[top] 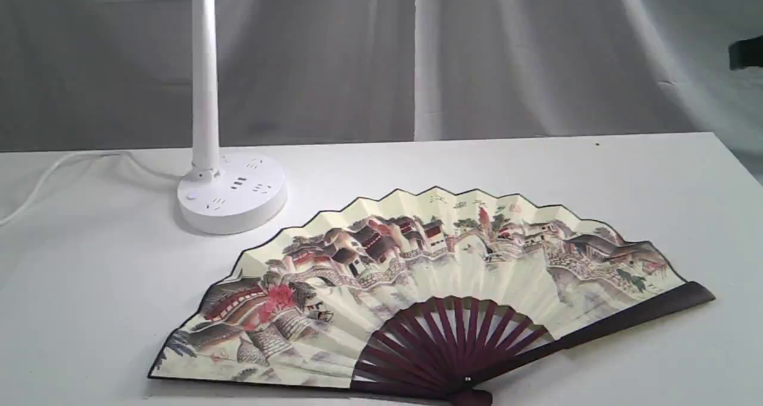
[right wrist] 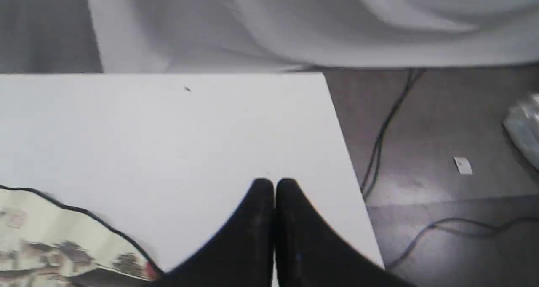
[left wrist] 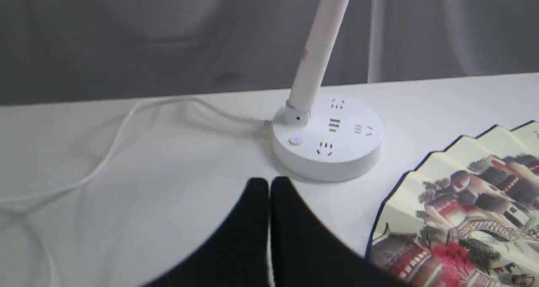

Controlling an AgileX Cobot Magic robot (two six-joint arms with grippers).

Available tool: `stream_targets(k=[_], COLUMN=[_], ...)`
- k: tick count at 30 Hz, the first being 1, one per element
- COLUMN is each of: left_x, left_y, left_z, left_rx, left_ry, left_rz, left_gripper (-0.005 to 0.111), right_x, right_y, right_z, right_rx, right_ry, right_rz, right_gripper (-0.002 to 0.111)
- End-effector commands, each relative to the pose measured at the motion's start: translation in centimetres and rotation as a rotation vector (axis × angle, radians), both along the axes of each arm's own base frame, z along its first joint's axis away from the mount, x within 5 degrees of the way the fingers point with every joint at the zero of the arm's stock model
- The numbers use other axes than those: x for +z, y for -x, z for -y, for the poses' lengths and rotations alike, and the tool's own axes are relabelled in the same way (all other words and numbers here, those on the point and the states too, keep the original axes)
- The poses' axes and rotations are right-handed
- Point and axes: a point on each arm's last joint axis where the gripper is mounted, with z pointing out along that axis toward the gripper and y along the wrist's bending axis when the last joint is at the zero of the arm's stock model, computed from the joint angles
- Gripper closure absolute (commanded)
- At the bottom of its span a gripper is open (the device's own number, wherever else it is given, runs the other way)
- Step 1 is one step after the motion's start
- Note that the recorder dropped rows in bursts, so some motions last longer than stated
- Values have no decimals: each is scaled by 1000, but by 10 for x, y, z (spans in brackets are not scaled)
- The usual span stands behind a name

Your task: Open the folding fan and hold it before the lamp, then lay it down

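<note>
The folding fan (top: 429,281) lies spread wide open and flat on the white table (top: 596,173), painted side up, its maroon ribs meeting at the pivot near the front edge. One end of it shows in the left wrist view as the fan (left wrist: 471,211), and a corner appears in the right wrist view as the fan (right wrist: 63,245). The lamp (top: 205,96) stands upright at the back left on its round base (top: 232,200); the lamp (left wrist: 328,135) is just beyond my left gripper (left wrist: 269,183). That gripper is shut and empty. My right gripper (right wrist: 274,185) is shut, empty, above bare table beside the fan.
The lamp's white cord (left wrist: 105,160) trails across the table's left side. A grey curtain (top: 536,54) hangs behind. The table's right edge (right wrist: 349,164) drops to a floor with black cables (right wrist: 383,131). A dark object (top: 745,53) sticks in at the far right.
</note>
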Motion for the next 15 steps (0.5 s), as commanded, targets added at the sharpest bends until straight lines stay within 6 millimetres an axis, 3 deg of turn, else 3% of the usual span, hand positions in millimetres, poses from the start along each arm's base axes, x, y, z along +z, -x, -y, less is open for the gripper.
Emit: stream_targets(k=[1, 8, 15], left_x=[17, 37, 45], left_y=[19, 49, 62], left_z=[2, 5, 3], left_rx=[27, -10, -7], left_ry=[-2, 33, 96], left_rz=[79, 220, 279], left_gripper=[107, 107, 107], right_x=[15, 0, -4], right_y=[35, 107, 175], right_z=[-22, -32, -35], right_rx=[86, 141, 147], right_ry=[-19, -40, -98], right_rz=[140, 234, 408], right_gripper=[108, 108, 108])
